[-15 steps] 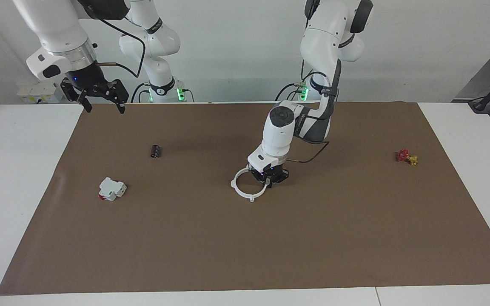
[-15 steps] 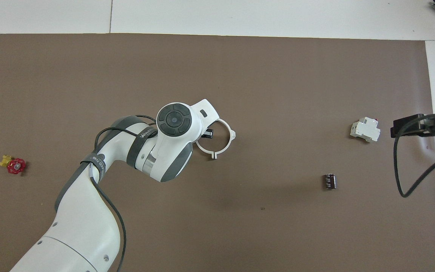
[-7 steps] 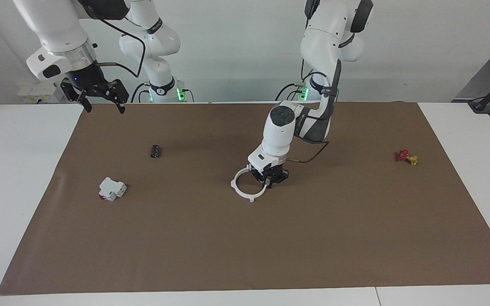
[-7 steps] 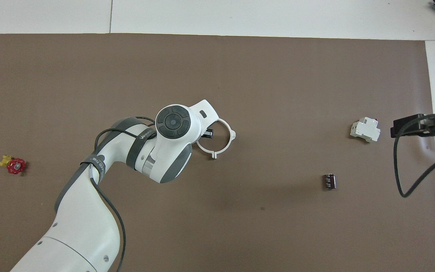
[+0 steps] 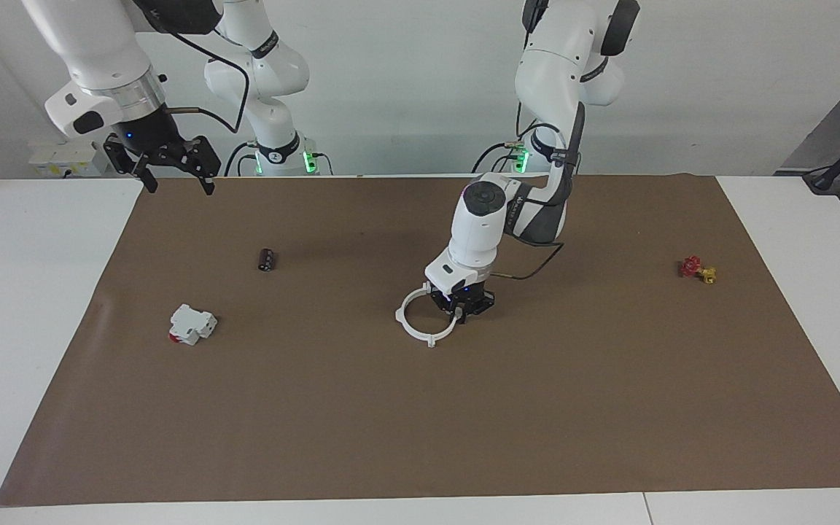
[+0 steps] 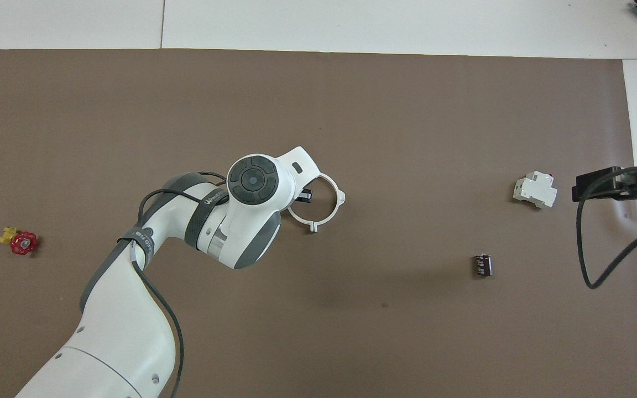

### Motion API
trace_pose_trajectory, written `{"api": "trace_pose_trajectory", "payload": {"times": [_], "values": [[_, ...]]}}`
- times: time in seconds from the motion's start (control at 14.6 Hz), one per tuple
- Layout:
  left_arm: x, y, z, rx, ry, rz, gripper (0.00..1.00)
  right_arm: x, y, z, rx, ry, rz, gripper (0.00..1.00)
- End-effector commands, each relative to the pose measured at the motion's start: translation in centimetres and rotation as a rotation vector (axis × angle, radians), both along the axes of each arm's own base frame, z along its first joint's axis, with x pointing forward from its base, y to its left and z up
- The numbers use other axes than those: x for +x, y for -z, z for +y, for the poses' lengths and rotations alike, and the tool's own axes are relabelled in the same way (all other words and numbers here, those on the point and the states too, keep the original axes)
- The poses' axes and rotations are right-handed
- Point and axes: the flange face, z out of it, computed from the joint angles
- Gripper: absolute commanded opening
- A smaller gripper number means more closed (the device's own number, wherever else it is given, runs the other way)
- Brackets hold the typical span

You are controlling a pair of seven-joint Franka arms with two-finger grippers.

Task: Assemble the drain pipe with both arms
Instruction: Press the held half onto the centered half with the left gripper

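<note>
Gripping the rim of the drain pipe (image 5: 426,316) at the side toward its own arm's end, the left claw (image 5: 461,307) sits low on the brown mat (image 5: 420,408) with its fingertips closed on the white plastic. The ring lies flat on the surface, its two arcs already meeting in a full circle, small tabs sticking out around it — so the hold looks meant to steady or press the joint rather than carry anything. The right claw (image 5: 172,166) waits high over the mat's corner near its base, fingers spread wide and empty, well apart from the ring. Under and out from it lie a small black cylinder (image 5: 267,259) and a white-and-red block (image 5: 191,324); a red-and-yellow valve (image 5: 697,269) sits well off toward the left arm's end.
</note>
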Motion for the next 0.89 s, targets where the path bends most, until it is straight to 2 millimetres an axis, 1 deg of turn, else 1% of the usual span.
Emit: {"api": "trace_pose_trajectory", "payload": {"times": [0.0,0.82], "values": [[-1.04,-0.16,0.47,0.014,-0.008,-0.015,0.0,-0.54,-0.34,-0.08,0.022,-0.011,0.01,1.0],[-1.32,-0.03,0.31,0.011,-0.023,-0.014,0.0,-0.54,-0.34,-0.08,0.022,-0.011,0.01,1.0]]}}
